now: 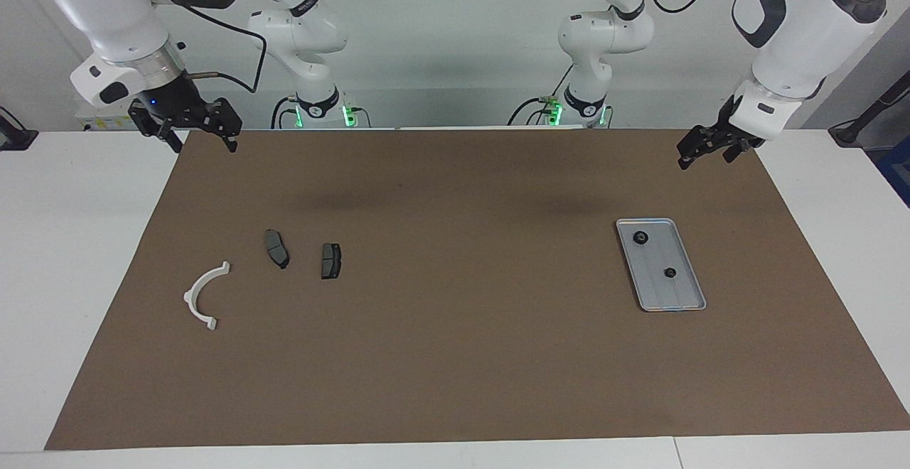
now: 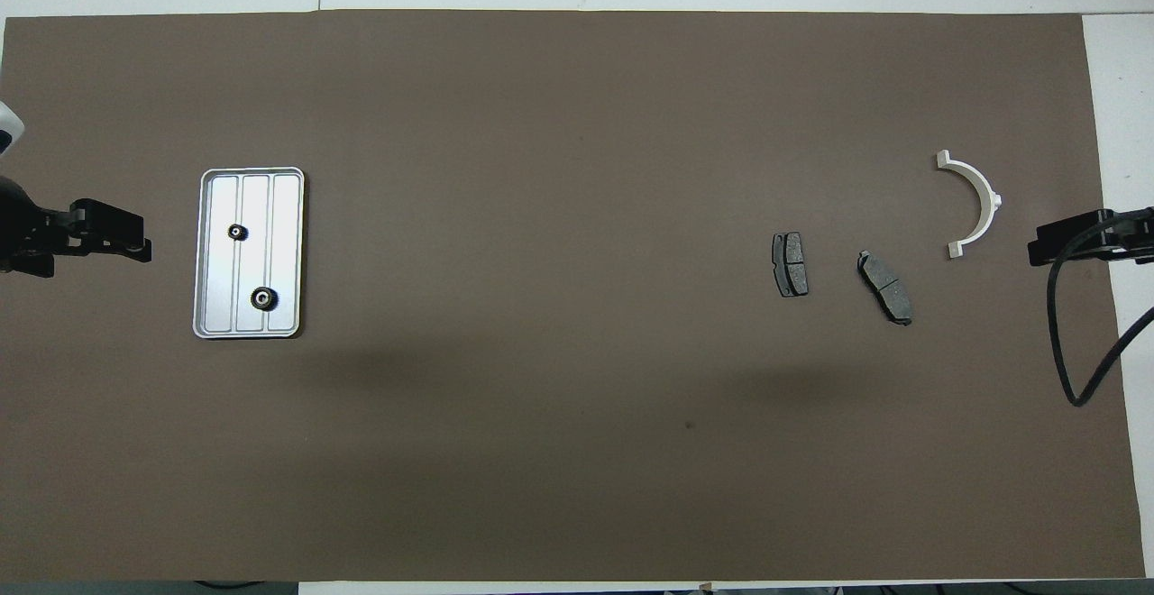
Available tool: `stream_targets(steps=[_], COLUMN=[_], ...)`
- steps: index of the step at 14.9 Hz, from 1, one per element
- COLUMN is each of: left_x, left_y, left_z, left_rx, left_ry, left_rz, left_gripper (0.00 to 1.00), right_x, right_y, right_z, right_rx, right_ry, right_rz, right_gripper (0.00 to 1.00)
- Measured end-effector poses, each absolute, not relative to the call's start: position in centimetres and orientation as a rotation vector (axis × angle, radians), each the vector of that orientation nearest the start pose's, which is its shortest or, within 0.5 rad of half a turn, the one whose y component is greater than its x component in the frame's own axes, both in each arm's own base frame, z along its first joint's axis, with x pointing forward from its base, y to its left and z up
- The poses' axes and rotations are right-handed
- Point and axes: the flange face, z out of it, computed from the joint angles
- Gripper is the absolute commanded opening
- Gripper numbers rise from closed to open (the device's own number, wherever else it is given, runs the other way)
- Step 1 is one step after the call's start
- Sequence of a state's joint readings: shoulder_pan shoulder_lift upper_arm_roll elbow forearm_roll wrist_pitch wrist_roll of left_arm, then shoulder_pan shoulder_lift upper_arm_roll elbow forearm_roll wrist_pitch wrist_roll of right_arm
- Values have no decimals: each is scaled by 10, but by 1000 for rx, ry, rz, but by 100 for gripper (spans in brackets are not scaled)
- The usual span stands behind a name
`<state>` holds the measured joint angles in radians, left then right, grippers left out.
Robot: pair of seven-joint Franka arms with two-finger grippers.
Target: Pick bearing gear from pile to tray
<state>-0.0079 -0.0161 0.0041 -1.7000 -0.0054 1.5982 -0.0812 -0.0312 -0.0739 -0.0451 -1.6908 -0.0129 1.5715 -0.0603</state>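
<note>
- Right gripper point(image 1: 201, 136) hangs over the brown mat's point(image 1: 455, 355) edge, jaws apart, empty;
- Bracket point(image 1: 204, 297) and two brake pads point(image 1: 276, 248) lie toward the right gripper's end of the mat;
- Tray point(image 1: 643, 297) holds two black gears point(image 1: 640, 237);
- Left gripper point(image 1: 704, 150) — jaws apart — hangs over the mat's edge.

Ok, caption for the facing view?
Two black gears lie in the tray; both arms wait raised at the table's ends.
</note>
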Motion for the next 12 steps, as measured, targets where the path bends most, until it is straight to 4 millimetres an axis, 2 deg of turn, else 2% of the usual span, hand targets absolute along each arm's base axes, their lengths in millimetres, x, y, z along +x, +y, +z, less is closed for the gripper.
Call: stream_targets(steps=[12], left_x=[550], left_y=[-1], left_z=[579], left_rx=[-3141], left_ry=[-122], left_rz=[90], left_gripper=[100], right_x=[528], right_y=[-43], right_z=[608], right_rx=[-3147], right_ry=[24], right_rz=[73], right_gripper=[100])
